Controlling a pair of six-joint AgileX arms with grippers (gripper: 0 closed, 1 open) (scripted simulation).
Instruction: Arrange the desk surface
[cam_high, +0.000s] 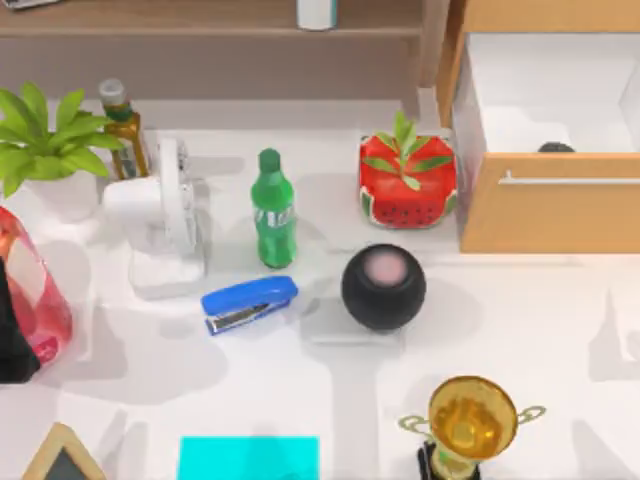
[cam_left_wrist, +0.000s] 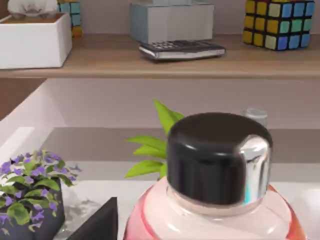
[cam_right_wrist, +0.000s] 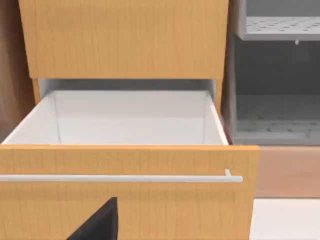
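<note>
The desk surface (cam_high: 520, 320), a broad white tabletop, spreads across most of the top view, and near its middle sits a black round speaker (cam_high: 384, 287) with a blue stapler (cam_high: 249, 303) at its nine o'clock, a green bottle (cam_high: 273, 208) at its ten o'clock and a watermelon-patterned planter (cam_high: 408, 180) at its twelve o'clock. Farther out, a gold trophy (cam_high: 471, 420) stands at five o'clock, a cyan pad (cam_high: 248, 458) at seven o'clock, a white desk fan (cam_high: 165, 220) and a leafy plant (cam_high: 45, 135) toward ten o'clock, and an open wooden drawer (cam_high: 550, 205) at two o'clock. The left wrist view looks closely onto a pink bottle with a black cap (cam_left_wrist: 218, 157) before a wooden shelf (cam_left_wrist: 150, 62), the right wrist view faces the drawer front, and whether either arm's pincer is open or holding anything cannot be told.
</note>
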